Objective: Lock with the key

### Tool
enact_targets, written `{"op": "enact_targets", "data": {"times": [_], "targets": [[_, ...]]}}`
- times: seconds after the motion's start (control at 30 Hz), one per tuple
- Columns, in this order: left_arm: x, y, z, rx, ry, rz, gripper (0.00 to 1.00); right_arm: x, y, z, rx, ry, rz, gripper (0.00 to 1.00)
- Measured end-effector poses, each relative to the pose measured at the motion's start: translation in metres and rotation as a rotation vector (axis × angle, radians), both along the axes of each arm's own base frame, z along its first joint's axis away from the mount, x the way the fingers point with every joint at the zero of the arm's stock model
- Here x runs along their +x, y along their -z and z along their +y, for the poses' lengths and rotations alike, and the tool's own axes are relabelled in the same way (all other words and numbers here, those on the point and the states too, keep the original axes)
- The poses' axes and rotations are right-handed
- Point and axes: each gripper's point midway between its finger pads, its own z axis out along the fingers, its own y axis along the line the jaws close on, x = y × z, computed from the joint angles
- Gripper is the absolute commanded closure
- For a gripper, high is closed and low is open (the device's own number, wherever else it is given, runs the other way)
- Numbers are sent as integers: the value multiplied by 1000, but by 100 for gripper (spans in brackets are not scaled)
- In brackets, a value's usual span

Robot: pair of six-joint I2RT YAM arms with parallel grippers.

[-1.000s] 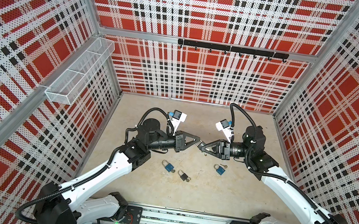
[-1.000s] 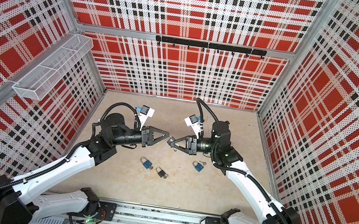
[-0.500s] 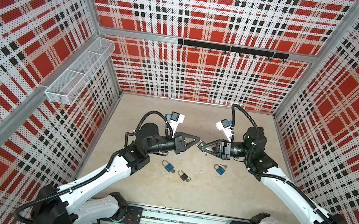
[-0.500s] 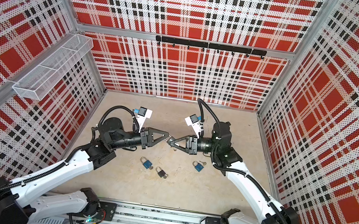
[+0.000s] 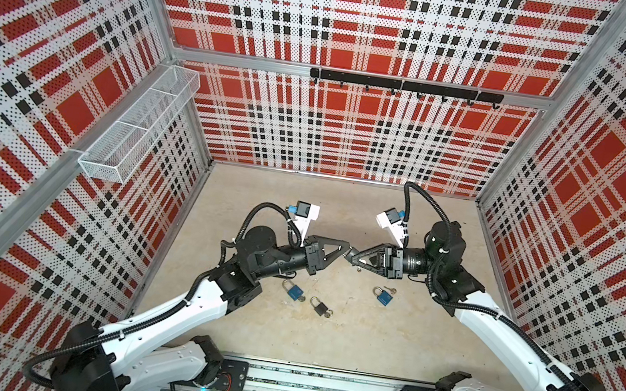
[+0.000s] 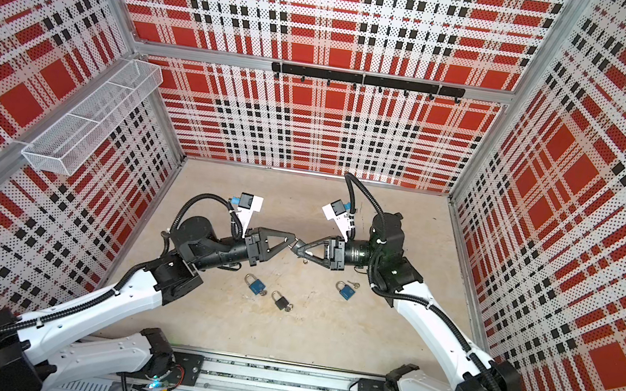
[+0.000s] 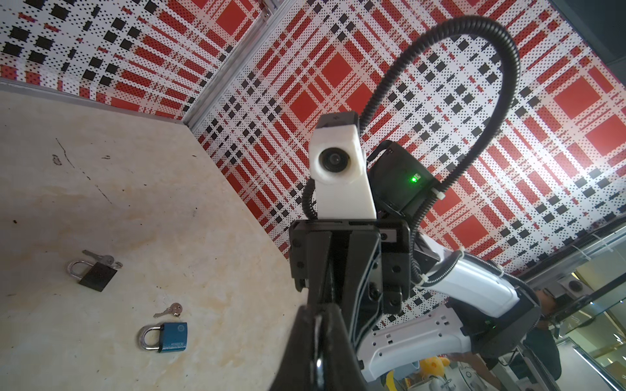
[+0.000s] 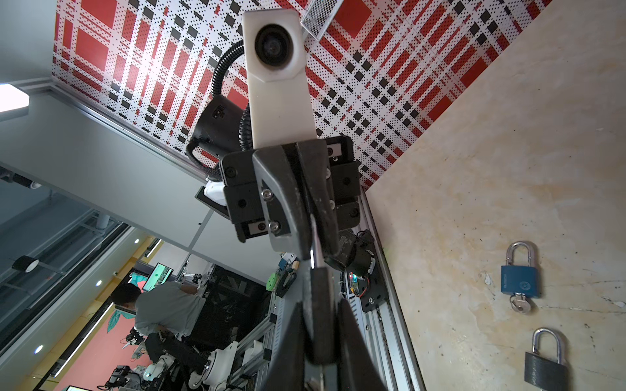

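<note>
The beige table (image 5: 383,362) has the left arm (image 5: 198,305) reaching in from its front left corner and the right arm (image 5: 501,334) from its front right corner. In both top views they meet tip to tip over the middle of the table.

The left gripper (image 5: 346,249) has its fingers pressed together on the key (image 8: 313,258), which the right wrist view shows edge-on as a thin silver sliver. The right gripper (image 5: 353,258) is clamped on the dark padlock (image 8: 320,304). Its flat body lies lengthwise between the fingers and juts toward the other gripper. Key and padlock are both held in the air, off the table.

The key's long axis follows the line joining the two grippers, roughly parallel to the table's back edge. Its blade points toward the right edge and meets the near end of the padlock body. I cannot tell how far in it sits.

Four more padlocks lie flat on the table. One, black with keys beside it, is mostly hidden under the right gripper in the top views. The other three lie toward the front edge from the grippers, with their shackles turned toward the back left corner:
- The left blue padlock (image 5: 295,291) has a key in its base.
- The black padlock (image 5: 320,308) lies just beside it, also with a key at its base.
- The right blue padlock (image 5: 384,297) lies well apart from those two.

A loose key (image 5: 392,290) lies just beside the right blue padlock, not in it.
</note>
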Motion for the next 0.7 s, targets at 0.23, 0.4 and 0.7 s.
{"op": "enact_targets", "data": {"times": [0.23, 0.4, 0.7], "targets": [[-2, 1, -2, -20, -33, 13, 100, -1, 0, 0, 1, -8, -1, 100], [-4, 1, -6, -31, -55, 21, 100, -2, 0, -1, 5, -22, -3, 100], [-4, 8, -11, -55, -101, 47, 100, -1, 4, -2, 3, -45, 7, 100]]}}
